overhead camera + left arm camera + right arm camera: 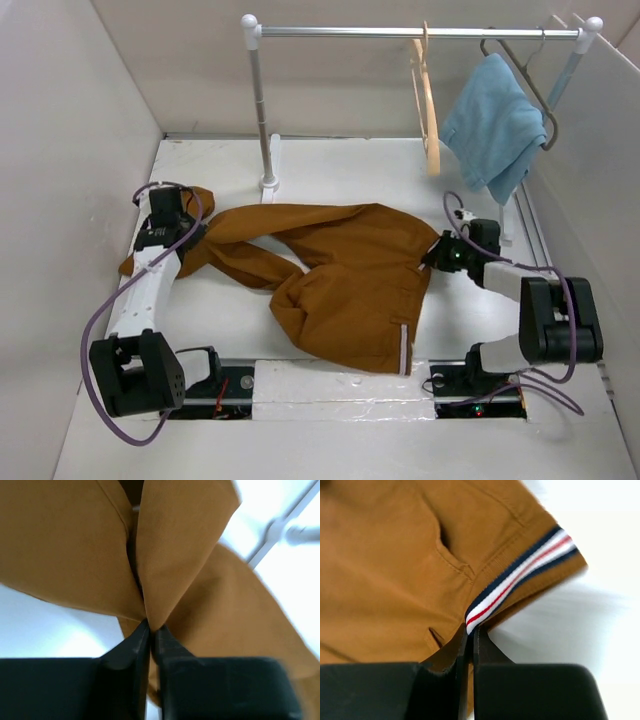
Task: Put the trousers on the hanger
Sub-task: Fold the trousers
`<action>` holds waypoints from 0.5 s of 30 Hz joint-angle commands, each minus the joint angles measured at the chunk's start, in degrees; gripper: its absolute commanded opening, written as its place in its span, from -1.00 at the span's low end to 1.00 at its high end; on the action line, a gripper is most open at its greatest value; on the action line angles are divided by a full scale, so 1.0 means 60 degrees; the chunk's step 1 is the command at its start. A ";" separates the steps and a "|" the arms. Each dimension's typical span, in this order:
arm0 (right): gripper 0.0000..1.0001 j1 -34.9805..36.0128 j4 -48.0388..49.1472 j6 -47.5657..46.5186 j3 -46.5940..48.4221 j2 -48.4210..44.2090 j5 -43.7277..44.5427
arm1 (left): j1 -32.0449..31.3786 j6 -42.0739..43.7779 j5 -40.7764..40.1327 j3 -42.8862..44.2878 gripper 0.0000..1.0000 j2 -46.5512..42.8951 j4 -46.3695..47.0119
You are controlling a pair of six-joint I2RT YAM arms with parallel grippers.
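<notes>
The rust-brown trousers [340,270] lie spread across the white table, legs running left, waistband to the right with a striped lining [520,577]. My left gripper [185,235] is shut on a fold of a trouser leg [160,575] near the leg ends. My right gripper [437,255] is shut on the waistband edge, the striped band pinched between its fingertips [470,630]. The pale wooden hanger [428,100] hangs by its hook from the rail at the back, seen edge-on, apart from both grippers.
A white-posted clothes rail [400,32] spans the back; its left post [262,110] stands on the table behind the trousers. A light blue cloth [495,125] on a dark thin hanger [520,62] hangs at the right. Walls close in left and right.
</notes>
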 commanded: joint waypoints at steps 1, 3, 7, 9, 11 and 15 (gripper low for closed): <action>-1.00 -0.0662 -0.1248 -0.0529 0.0917 -0.1088 0.1727 | 0.0015 0.0453 0.0633 -0.0501 -0.78 0.0308 0.0220; -1.00 -0.0662 -0.2713 -0.1011 0.1635 -0.1542 0.2448 | 0.0015 0.0614 0.0663 -0.0458 -0.55 0.0544 0.0045; 0.00 -0.0750 -0.3231 -0.1452 0.2691 -0.2204 0.3772 | 0.0015 0.0922 0.0839 -0.0078 0.35 0.0838 -0.0058; 0.47 -0.0750 -0.4090 -0.2123 0.3203 -0.1868 0.3100 | 0.0015 0.0864 0.0476 0.0143 0.37 0.0794 -0.0160; 0.47 -0.0035 -0.4664 -0.2655 0.3397 -0.1836 0.2760 | 0.0015 0.0630 0.0092 0.0114 0.37 0.0603 -0.0059; 0.04 0.1371 -0.4680 -0.2729 0.2271 -0.3299 0.2555 | 0.0440 -0.0014 -0.0361 0.0041 0.30 0.0428 0.0234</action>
